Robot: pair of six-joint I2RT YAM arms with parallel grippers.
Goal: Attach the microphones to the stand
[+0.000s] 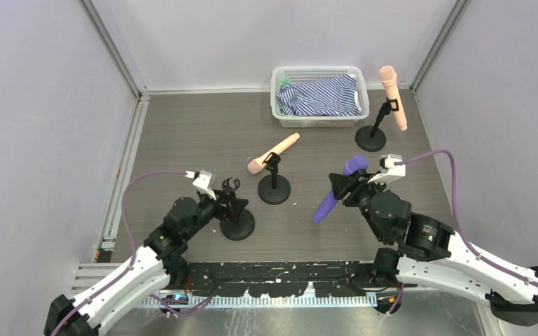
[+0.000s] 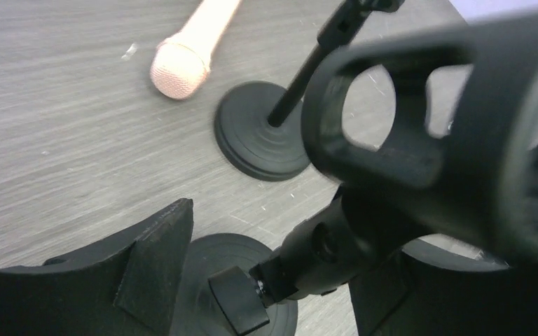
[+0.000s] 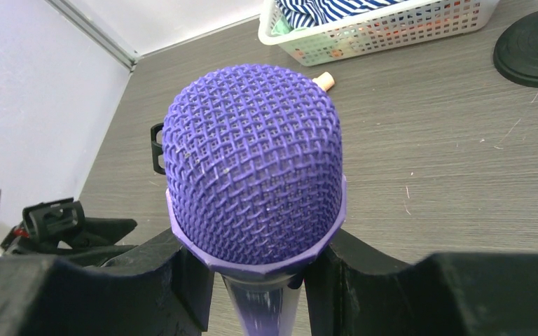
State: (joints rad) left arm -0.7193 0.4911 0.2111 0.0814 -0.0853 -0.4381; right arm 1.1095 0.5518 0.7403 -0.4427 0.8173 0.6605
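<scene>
The purple microphone [image 3: 256, 175] was clamped in the right gripper [image 3: 259, 287] above the near right part of the worktop [image 1: 182, 140], a grey wood-grain surface. The jaws pressed on its smooth handle just under the head. The right wrist view showed that domed head as a fine woven mesh with a faceted collar, which the top view left as a plain purple bar slanting down to the left.

The left gripper [image 2: 273, 273] stood with its jaws apart on either side of the near left stand [image 1: 238, 225], a matt black piece with a round ridged base. The left wrist view showed its hinged neck with a thumb screw and its empty C-shaped clip.

A peach-pink microphone [image 1: 273, 154] slanted across the top of the middle stand [image 1: 274, 190], its head low. Whether it sat in the clip or lay behind it was not clear. The second peach-pink microphone [image 1: 393, 98] was clipped head-up in the far right stand [image 1: 371, 138].

At the far edge sat a white lattice basket [image 1: 319, 120] holding a crumpled blue-and-white striped cloth [image 1: 322, 94]
</scene>
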